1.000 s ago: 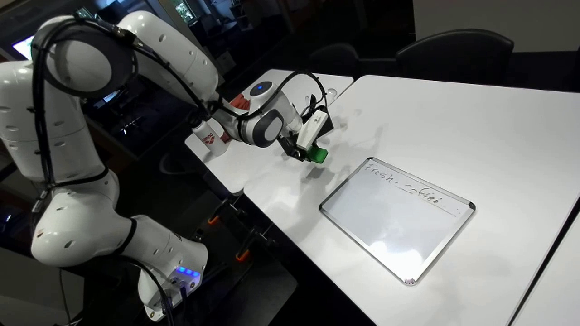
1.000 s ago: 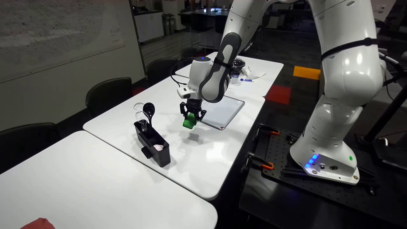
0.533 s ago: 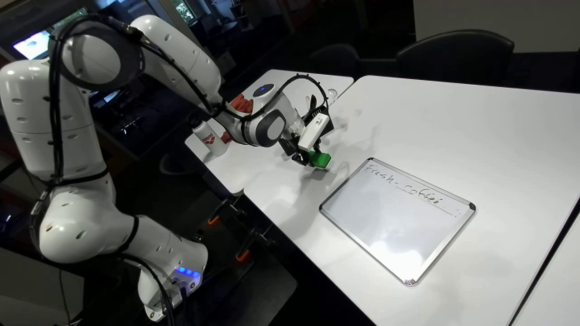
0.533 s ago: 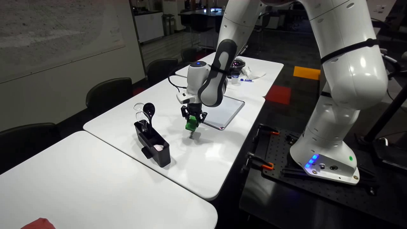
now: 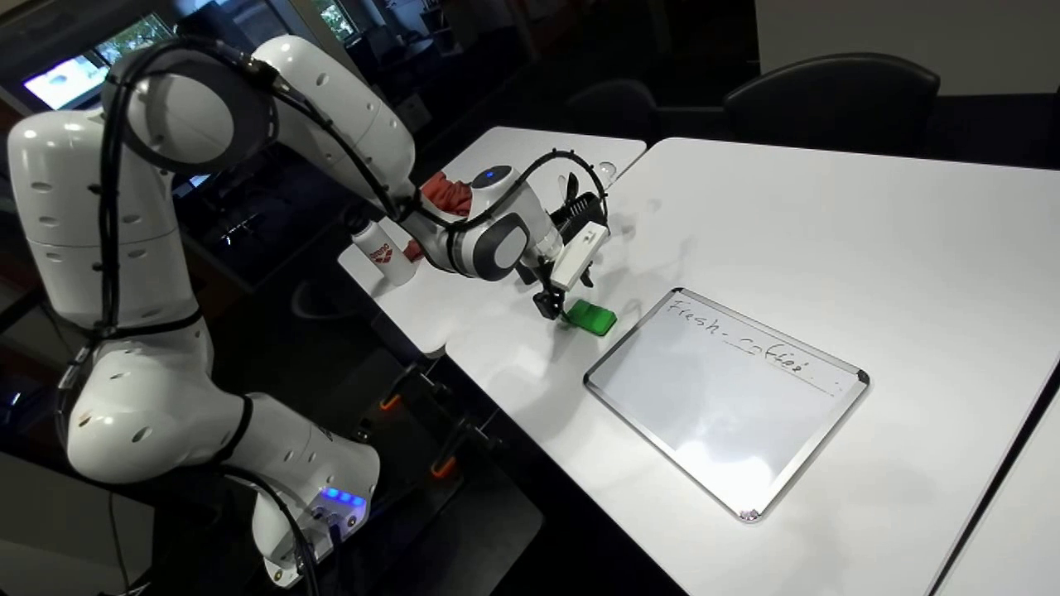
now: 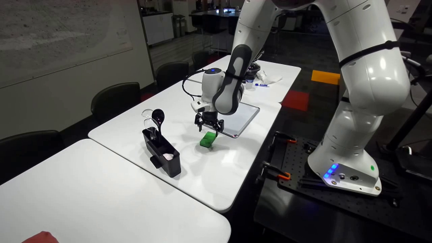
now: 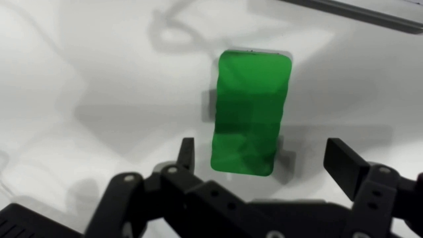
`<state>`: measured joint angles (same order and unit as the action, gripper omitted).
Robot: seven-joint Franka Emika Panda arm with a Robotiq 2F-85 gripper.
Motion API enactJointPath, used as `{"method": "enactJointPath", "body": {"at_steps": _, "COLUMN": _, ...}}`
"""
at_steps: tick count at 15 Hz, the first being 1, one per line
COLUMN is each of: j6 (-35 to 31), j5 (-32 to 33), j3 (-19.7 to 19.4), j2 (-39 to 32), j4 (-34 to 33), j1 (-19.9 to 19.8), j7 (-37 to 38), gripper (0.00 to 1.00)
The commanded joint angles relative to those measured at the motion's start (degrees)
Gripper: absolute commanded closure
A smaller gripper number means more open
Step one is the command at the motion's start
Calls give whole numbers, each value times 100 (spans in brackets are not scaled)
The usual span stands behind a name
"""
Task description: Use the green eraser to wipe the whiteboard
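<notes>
Just below a wide-spread hand (image 7: 261, 147) that holds nothing, green eraser (image 7: 250, 110), flat on tabletop (image 7: 115, 59)

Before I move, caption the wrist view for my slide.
Open gripper above the green eraser on the white tabletop, whiteboard frame at upper right.

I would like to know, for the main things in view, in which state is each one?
gripper: open, holding nothing
green eraser: lying on the table, not gripped
whiteboard: lying flat, handwriting not wiped off
black holder: upright, black spoon standing in it
white bottle: upright
blue marker: lying; cap too small to judge
base lights: lit blue
</notes>
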<state>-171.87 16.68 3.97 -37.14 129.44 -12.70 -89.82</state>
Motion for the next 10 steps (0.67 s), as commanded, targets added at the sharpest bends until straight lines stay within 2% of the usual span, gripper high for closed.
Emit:
{"method": "enactJointPath", "body": {"at_steps": 1, "j6": 119, "j5": 61, "j3": 219, "j2": 373, "j4": 231, "j1": -271, "j7": -164, "gripper": 0}}
{"method": "enactJointPath", "body": {"at_steps": 6, "j6": 505, "j5": -84, "j3": 470, "j2": 1235, "j4": 584, "j1": -509, "j7": -292, "gripper": 0}}
{"method": "enactJointPath", "body": {"at_steps": 10, "j6": 1571, "j5": -741, "j3": 874, "j2": 2052, "j4": 669, "j1": -771, "j7": -819, "gripper": 0}}
